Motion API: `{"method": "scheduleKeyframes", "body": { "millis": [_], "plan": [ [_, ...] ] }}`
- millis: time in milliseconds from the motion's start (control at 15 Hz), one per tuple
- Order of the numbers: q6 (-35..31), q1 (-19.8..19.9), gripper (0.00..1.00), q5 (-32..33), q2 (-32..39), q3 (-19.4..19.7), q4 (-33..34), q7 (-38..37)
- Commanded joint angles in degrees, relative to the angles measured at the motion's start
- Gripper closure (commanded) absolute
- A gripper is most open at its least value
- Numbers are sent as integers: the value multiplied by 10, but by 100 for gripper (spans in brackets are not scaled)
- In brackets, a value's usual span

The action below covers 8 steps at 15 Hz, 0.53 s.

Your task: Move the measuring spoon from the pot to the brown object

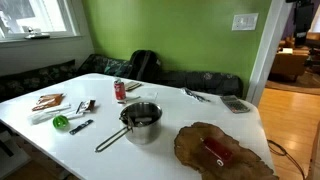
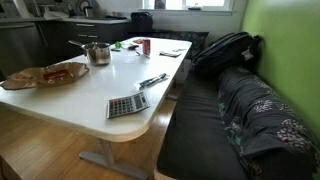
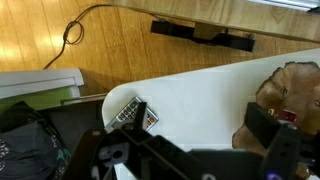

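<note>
**A:** Where are the fingers just now?

**B:** In the wrist view the fingers (image 3: 272,135) look spread wide with nothing between them. They hang over the edge of the worktop (image 3: 200,95), well apart from the pot. The brown object (image 3: 292,88) shows just past them.

**A:** And the spoon?

**B:** In an exterior view the brown object (image 1: 195,140) lies just beside the pot (image 1: 142,124), on the side away from its long handle (image 1: 108,142), and carries a red block (image 1: 215,152). The measuring spoon (image 1: 140,116) lies inside the pot. It's too small to tell which way it points.

**A:** How will it handle?

**B:** I'd judge it light, stiff and slick, and slim enough to twist or slip from a pinch. Best to take it across the shaft where it rises nearest the pot's rim, coming straight down and clear of the wall. The pot looks light too, so a nudge may slide it.
</note>
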<state>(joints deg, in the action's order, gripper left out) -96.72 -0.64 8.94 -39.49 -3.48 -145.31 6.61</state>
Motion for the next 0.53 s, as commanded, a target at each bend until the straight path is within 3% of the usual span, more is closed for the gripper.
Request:
{"method": "scheduleKeyframes", "body": {
  "millis": [0,267,467],
  "plan": [
    [2,-11,0,5,1,9,1,-6],
    [2,-11,0,5,1,9,1,-6],
    [-113,-16,0,-9,35,4,-9,-37]
  ]
}}
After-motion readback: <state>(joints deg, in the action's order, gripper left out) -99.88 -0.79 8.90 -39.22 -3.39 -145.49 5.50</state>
